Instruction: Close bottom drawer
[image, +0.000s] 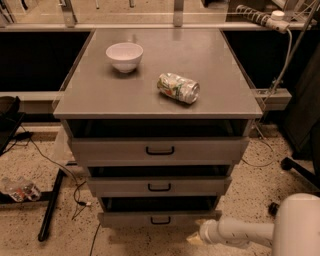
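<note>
Tool (196, 238) beside bottom drawer (160, 218) corner, grip unclear; bowl (124, 56), can (178, 88) on cabinet (210, 55)

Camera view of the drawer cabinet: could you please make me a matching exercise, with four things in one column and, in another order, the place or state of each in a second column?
Column one
1. bowl
2. can
3. bottom drawer
4. gripper

Column two
A. low on the right, beside a drawer front's right end
B. upright, at the back left of the cabinet top
C. lowest of three, with a dark gap above its front
D. lying on its side, right of the top's middle

Pairs: 1-B, 2-D, 3-C, 4-A
</note>
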